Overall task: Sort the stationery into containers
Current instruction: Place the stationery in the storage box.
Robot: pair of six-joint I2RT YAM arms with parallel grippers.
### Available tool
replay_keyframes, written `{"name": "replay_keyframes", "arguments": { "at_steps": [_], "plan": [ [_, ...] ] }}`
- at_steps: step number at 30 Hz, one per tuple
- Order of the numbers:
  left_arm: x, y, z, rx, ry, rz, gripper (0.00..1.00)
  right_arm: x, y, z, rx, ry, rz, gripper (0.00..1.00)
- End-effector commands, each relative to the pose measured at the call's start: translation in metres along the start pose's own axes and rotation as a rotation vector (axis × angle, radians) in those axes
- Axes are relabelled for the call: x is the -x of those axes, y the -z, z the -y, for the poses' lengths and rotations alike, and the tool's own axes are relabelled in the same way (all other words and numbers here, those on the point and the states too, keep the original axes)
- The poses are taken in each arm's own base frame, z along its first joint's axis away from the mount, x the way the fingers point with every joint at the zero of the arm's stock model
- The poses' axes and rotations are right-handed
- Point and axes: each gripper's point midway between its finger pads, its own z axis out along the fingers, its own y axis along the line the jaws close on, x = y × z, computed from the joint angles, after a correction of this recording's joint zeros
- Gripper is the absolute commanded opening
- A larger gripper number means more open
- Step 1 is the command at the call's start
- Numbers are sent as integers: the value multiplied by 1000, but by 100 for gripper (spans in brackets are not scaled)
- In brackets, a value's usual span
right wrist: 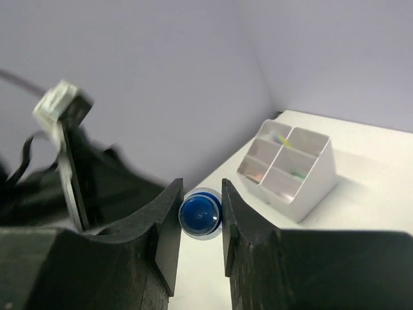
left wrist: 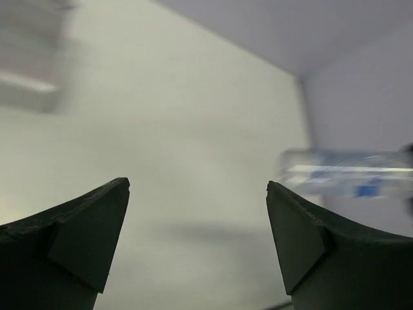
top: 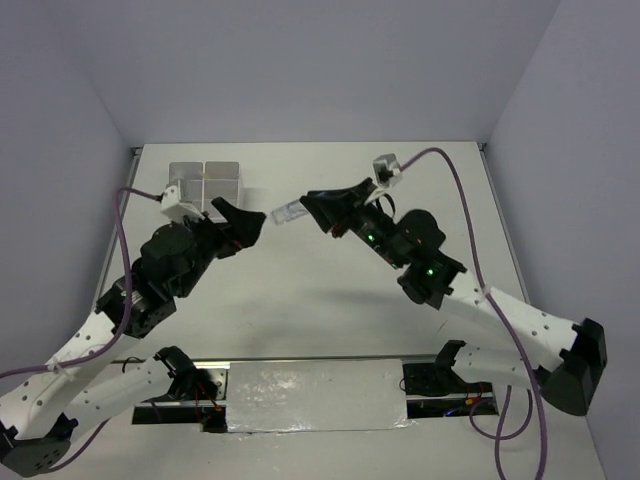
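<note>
My right gripper (top: 308, 209) is shut on a clear blue-tipped tube (top: 288, 212), held in the air over the middle of the table. In the right wrist view its round blue end (right wrist: 200, 214) sits squeezed between the two fingers of that gripper (right wrist: 202, 190). My left gripper (top: 243, 224) hovers just left of the tube with its jaws wide and nothing between them (left wrist: 198, 187); the tube (left wrist: 345, 173) shows blurred beyond its right finger. The containers (top: 205, 184), a whitish six-compartment block, stand at the far left behind the left gripper. Small coloured pieces (right wrist: 282, 138) lie inside the block (right wrist: 310, 187).
Grey walls close the table on the left, back and right. A pale crinkled sheet (top: 315, 395) lies at the near edge between the arm bases. A purple cable (top: 470, 215) loops over the right arm.
</note>
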Motion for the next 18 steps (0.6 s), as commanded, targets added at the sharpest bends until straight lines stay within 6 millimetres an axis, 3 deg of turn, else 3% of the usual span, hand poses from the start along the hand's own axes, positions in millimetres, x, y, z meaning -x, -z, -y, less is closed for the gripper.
{"name": "replay_keyframes", "arguments": {
  "at_steps": [1, 2, 3, 4, 6, 7, 9, 10, 11, 14, 18],
  "plan": [
    [13, 67, -136, 670, -201, 53, 99, 0, -36, 22, -97, 97, -23, 0],
    [21, 79, -145, 732, -220, 78, 99, -26, -53, 34, -121, 96, -72, 0],
    [37, 102, -160, 838, -265, 129, 99, -21, -67, 30, -108, 91, -57, 0],
    [45, 112, -166, 887, -286, 160, 99, -28, -79, 30, -97, 86, -55, 0],
    [58, 133, -179, 984, -337, 218, 99, -51, -110, 35, -102, 83, -78, 0],
    [60, 137, -180, 990, -305, 244, 99, -62, -129, 38, -100, 94, -71, 0],
    [57, 136, -181, 974, -299, 244, 99, -75, -146, 39, -93, 132, -67, 0],
    [57, 137, -180, 947, -280, 253, 99, -95, -158, 42, -60, 151, -82, 0],
    [58, 138, -180, 935, -287, 249, 99, -87, -171, 34, -33, 183, -56, 0],
    [65, 152, -180, 912, -263, 282, 99, -107, -202, 41, -32, 230, -93, 0],
    [61, 141, -170, 782, -359, 221, 99, -147, -240, 58, -37, 320, -194, 0]
  ]
}}
